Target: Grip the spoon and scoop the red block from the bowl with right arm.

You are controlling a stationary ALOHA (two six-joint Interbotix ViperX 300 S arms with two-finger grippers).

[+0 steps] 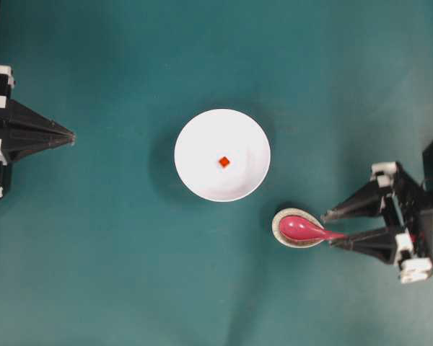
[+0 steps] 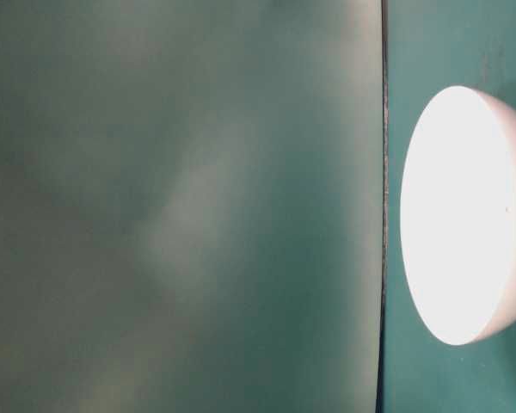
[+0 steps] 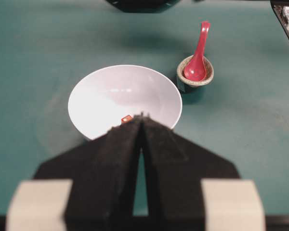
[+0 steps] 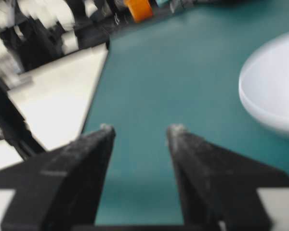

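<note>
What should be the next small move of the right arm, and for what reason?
Probably bring the right gripper onto the spoon handle and close. Its jaws stand open, one fingertip lies beside the handle's end, and the spoon rests in the speckled dish. The red block is in the bowl.

No readable text, label, brand, number or sign anywhere in the four views. Nothing legible on the bowl (image 1: 222, 155), the spoon (image 1: 303, 230), the speckled rest (image 3: 195, 77), the table (image 1: 130, 274), or the blurred clutter at the top of the right wrist view.
</note>
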